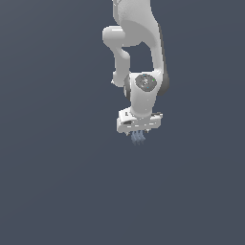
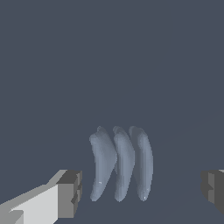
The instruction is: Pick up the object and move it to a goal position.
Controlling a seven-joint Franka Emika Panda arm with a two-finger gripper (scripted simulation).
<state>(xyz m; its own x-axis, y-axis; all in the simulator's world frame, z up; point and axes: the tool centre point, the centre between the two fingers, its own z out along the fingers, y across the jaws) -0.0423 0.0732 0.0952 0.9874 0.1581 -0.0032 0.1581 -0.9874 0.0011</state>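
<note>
Scene: A white robot arm (image 1: 136,52) is reaching down over a plain dark grey-blue surface that is filling both views.

End effector: The end effector (image 1: 138,131) is hanging with its jaws spread wide. In the wrist view, one grey fingertip (image 2: 70,194) is sitting just beside the object on one side, and the other fingertip (image 2: 213,189) is standing well apart on the other side. Nothing is being gripped.

Object: The object (image 2: 121,164) is a tiny pale blue-grey piece made of three curved, finger-like ridges lying side by side. It is sitting between the open jaws, directly below the end effector in the exterior view. Whether it is resting on the surface cannot be told.

Likely handling: It is looking light and stiff, with smooth rounded ridges that could be slippery. This is a judgement only.

Where to take hold: Closing across the three ridges at their middle, where they are widest, is seeming safest. The tapered ends are offering less to hold.

Risk: Because the object is lying off-centre, the nearer finger may be pushing it sideways before the other arrives.
</note>
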